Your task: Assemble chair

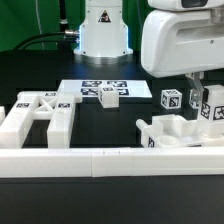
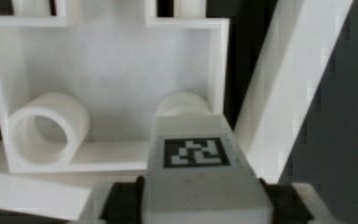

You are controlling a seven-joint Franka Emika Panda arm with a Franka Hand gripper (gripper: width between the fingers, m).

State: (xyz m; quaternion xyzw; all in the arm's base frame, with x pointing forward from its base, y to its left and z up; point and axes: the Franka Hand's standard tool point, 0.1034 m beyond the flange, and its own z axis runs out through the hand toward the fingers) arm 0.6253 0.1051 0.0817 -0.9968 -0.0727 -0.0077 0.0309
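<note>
**Exterior view, left to right.** Far from your gripper (image 1: pixel 197 98), the ladder-like frame part (image 1: pixel 40 115) lies flat. Nearer to it, the marker board (image 1: pixel 98 90) has 1 small tagged block (image 1: pixel 110 97) by it. Just beside the gripper stand 2 tagged cubes (image 1: pixel 170 100), and below it lies the tray-shaped panel (image 1: pixel 168 132).

**Wrist view.** Your 2 fingers (image 2: pixel 119 205) are clamped on a tagged white post (image 2: pixel 197 150). The panel's 2 round lugs lie just beyond the fingertips.

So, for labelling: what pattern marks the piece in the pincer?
The piece carries a black-and-white square tag; clearest in wrist view.
</note>
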